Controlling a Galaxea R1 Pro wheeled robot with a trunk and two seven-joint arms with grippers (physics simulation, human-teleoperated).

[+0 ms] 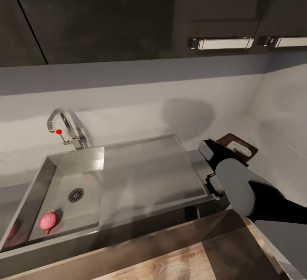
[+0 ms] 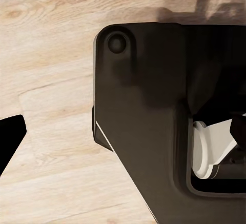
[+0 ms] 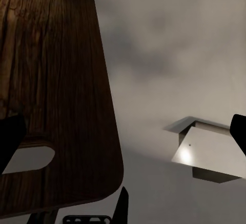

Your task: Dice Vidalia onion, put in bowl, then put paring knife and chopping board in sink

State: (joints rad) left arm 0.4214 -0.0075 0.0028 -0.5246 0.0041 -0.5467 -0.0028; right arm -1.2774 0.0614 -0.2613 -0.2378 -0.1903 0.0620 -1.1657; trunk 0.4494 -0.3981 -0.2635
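A pinkish-red Vidalia onion (image 1: 47,221) lies in the near left corner of the sink (image 1: 145,169) basin, close to the round drain (image 1: 76,194). The brown chopping board (image 1: 236,142) rests on the grey countertop (image 1: 277,156) to the right of the sink. My right arm (image 1: 238,182) reaches over to it. In the right wrist view, my right gripper (image 3: 123,131) is open above the board's handle-slot end (image 3: 51,96), holding nothing. My left gripper (image 2: 123,137) hangs open over the wooden floor beside my dark base. The paring knife and the bowl are out of view.
An angular chrome tap (image 1: 68,128) with a red dot stands behind the basin. The flat steel drainboard (image 1: 149,164) lies between basin and board. Dark wall cabinets with bar handles (image 1: 221,43) hang overhead. A wooden floor (image 1: 170,267) shows below the counter's front.
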